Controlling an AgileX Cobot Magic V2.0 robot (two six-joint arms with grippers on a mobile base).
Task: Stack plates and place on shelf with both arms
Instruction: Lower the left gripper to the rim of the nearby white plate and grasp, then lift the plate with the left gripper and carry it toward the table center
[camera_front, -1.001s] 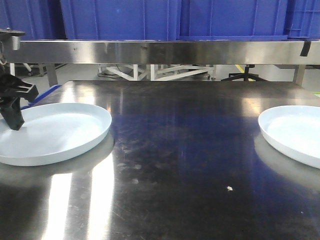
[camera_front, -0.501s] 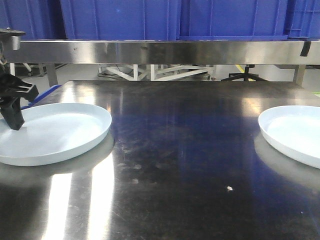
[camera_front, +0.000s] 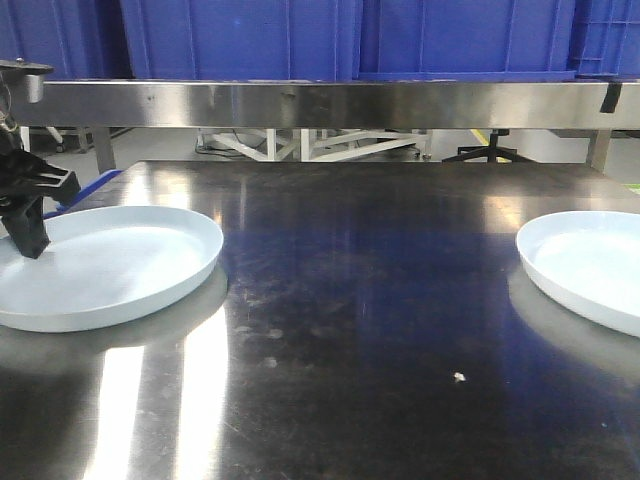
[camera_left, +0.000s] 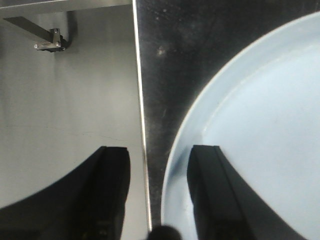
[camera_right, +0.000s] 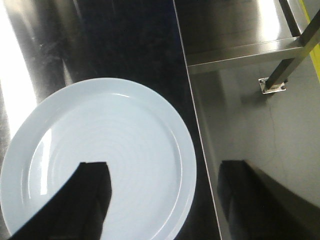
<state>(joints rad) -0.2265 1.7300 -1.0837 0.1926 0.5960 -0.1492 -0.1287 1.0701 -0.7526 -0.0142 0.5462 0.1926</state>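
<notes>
Two pale white-blue plates lie on the steel table, one at the left (camera_front: 110, 265) and one at the right edge of view (camera_front: 590, 265). My left gripper (camera_front: 25, 215) hangs over the left plate's outer rim. In the left wrist view it (camera_left: 160, 149) is open, one finger above the plate (camera_left: 260, 125) and the other beyond the table edge. My right gripper (camera_right: 165, 167) is also open and straddles the rim of the right plate (camera_right: 100, 130), holding nothing. It is out of the front view. The steel shelf (camera_front: 320, 103) spans the back.
Blue crates (camera_front: 240, 40) stand on the shelf. The table's side edge (camera_left: 142, 100) runs between the left fingers, with grey floor (camera_left: 70, 100) beyond. On the right, the table edge (camera_right: 197, 125) lies close to the plate, with a steel frame leg (camera_right: 280, 75) past it.
The left gripper has shifted very slightly at the left plate's rim. Both plates lie where they were.
</notes>
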